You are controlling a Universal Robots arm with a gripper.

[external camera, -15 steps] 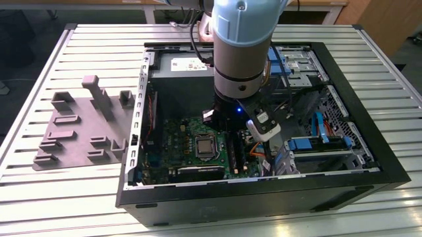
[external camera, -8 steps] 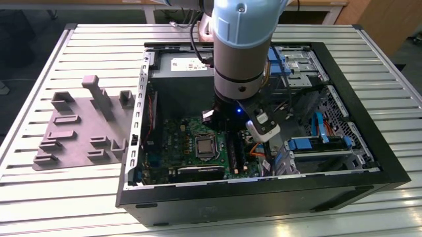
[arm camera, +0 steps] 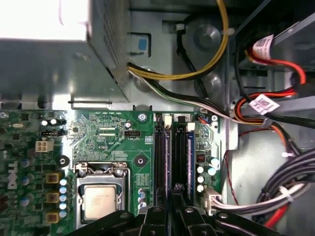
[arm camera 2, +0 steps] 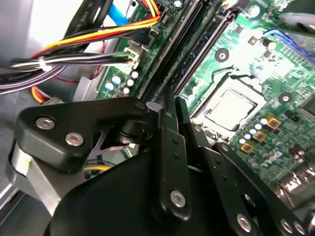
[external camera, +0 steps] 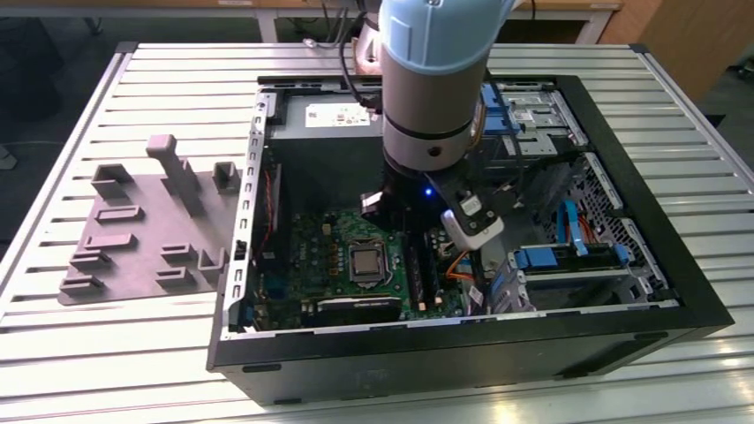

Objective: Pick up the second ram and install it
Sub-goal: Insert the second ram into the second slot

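My gripper [external camera: 410, 231] is down inside the open computer case [external camera: 659, 265], over the green board [external camera: 312, 252] and just beside the processor socket [external camera: 367, 262]. In both wrist views its black fingers [arm camera 2: 166, 118] stand close together at one end of the long black memory slots [arm camera: 160, 157]. The second ram [arm camera: 169, 157], a thin dark stick, lies along the slots and runs in between the fingertips. A similar stick [arm camera: 190, 157] sits in the neighbouring slot. My gripper [arm camera: 173, 194] looks shut on the second ram.
The grey plastic tray [external camera: 141, 230] with raised blocks lies on the slatted table at the exterior view's left. The power-supply box [external camera: 330, 115] fills the case's far end. Cable bundles [arm camera: 275, 113] hang beside the slots, and blue drive brackets [external camera: 554, 256] sit on the exterior view's right.
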